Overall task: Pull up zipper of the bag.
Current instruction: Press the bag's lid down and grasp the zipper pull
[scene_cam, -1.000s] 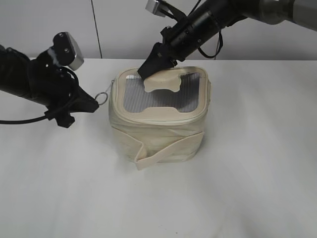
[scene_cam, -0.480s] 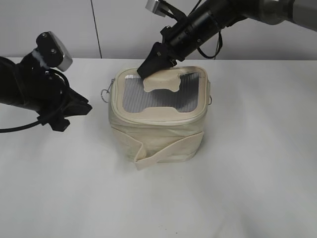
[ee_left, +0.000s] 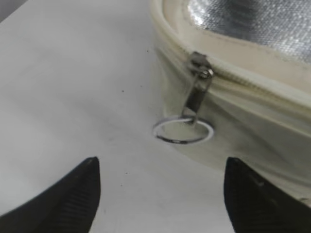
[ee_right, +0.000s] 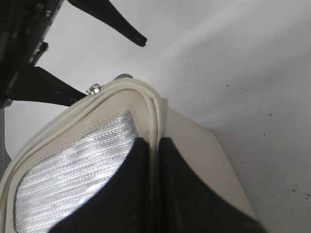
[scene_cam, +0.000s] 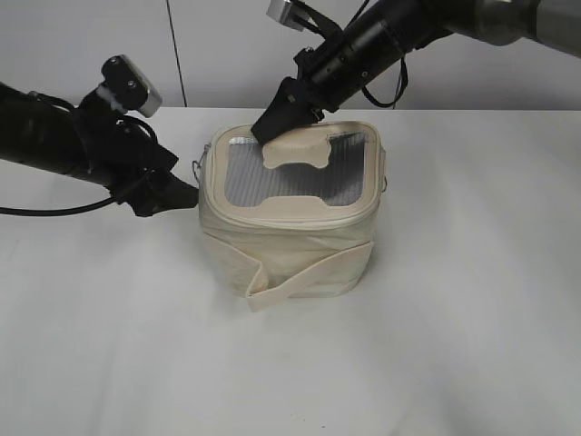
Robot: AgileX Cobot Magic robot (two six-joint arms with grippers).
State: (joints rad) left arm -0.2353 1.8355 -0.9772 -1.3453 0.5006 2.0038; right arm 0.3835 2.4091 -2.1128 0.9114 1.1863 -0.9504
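Two grippers attend one bag [scene_cam: 290, 213], a small boxy cream-white item standing upright on a white table [scene_cam: 454, 345], used here as the landmark. Right gripper [scene_cam: 283, 118]: at the bag's rear top edge, jaws pressed nearly together on the raised lid rim [ee_right: 154, 126], one finger on the mesh side and one on the outer wall; judged to be a bracing hold, pinning the bag so that it does not slide or tip when the slider is drawn. Left gripper [scene_cam: 177, 195]: at the bag's left side, just beside its upper corner, jaws spread wide and holding nothing; in its wrist view the two dark fingertips [ee_left: 68, 194] flank an open gap aimed at the pull. Zipper [ee_left: 228, 80]: cream track running round the bag's lid rim, teeth appearing closed along the visible stretch. Slider [ee_left: 200, 65]: silver, seated on the track at the bag's left corner, its tab hanging down. Ring pull [ee_left: 183, 131]: round metal loop sticking out from the bag's side wall, apart from both fingertips, not yet gripped. Grey mesh top panel [scene_cam: 290, 173] with cream H-shaped patch [scene_cam: 296, 152] faces up; strap band [scene_cam: 300, 277] wraps the bag's front. Assessment: approach stage; the loop is thin and close to the fabric, so a slip or a pinch of cloth is the likely fault.
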